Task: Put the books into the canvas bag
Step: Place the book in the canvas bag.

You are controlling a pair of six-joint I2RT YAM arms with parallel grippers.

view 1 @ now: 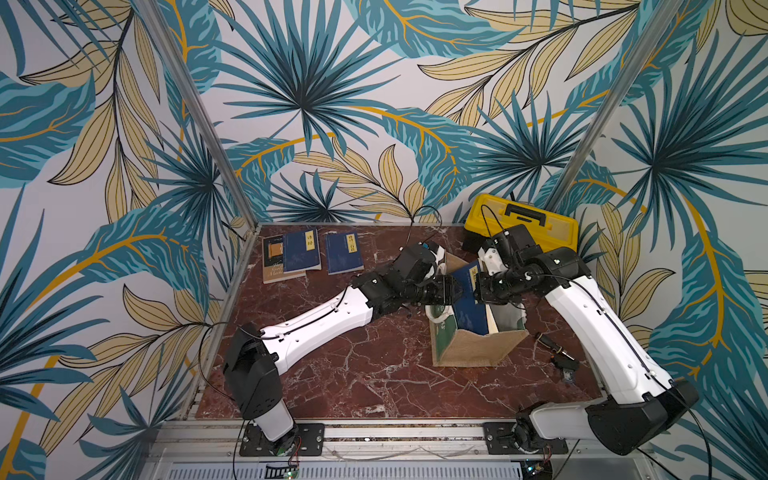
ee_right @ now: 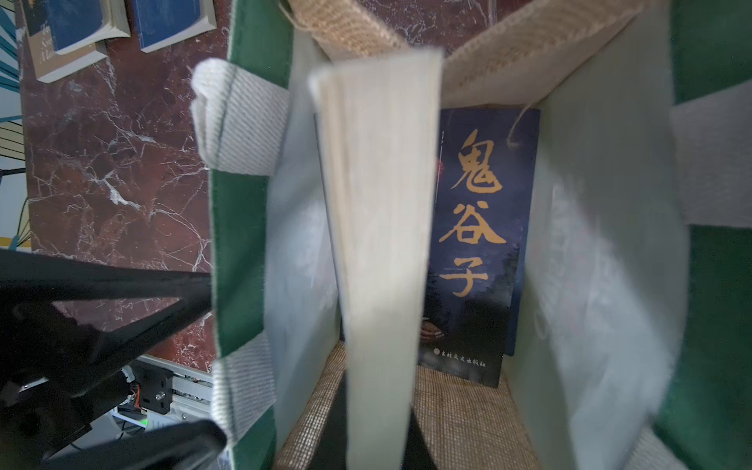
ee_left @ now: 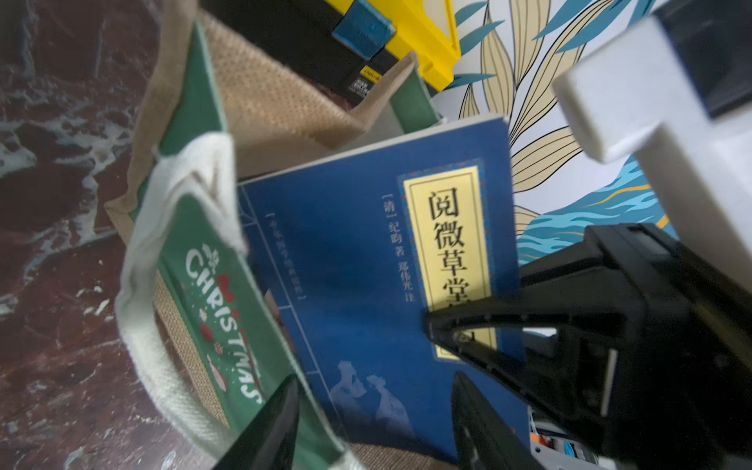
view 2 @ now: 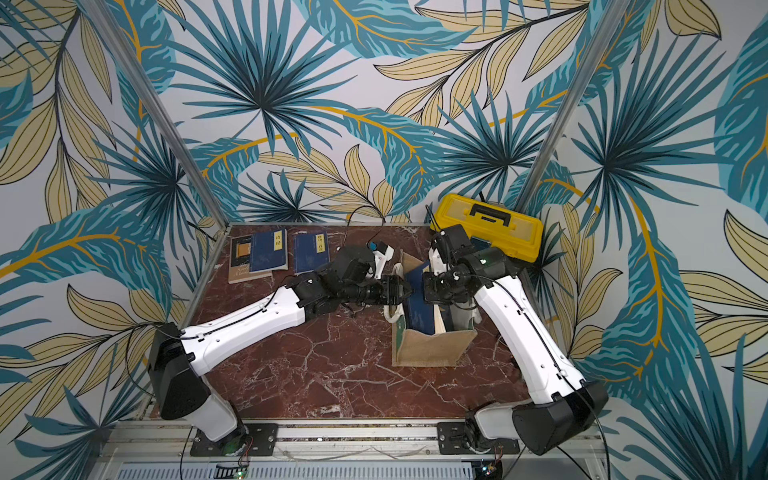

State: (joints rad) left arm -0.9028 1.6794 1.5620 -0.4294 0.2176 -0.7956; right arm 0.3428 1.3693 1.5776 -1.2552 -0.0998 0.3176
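Marble tabletop (view 1: 353, 374), leaf wallpaper (view 1: 303, 104); left pincer (ee_right: 217, 362) spread, right pincer (ee_left: 433, 331) tight on navy book (ee_left: 358, 285).

even bright light; wrist views blurred up close, edges stretched.

In both top views: looking from high above the front edge of the table (view 1: 374, 386), tilted down toward the back wall (view 1: 374, 104), far enough for the whole tabletop. Left wrist view: close beside the bag (ee_left: 260, 101), facing the cover of the upright blue book (ee_left: 358, 285). Right wrist view: down into the open bag (ee_right: 602, 244), near the page edges of that book (ee_right: 378, 244). Shared by all four: bag and book.
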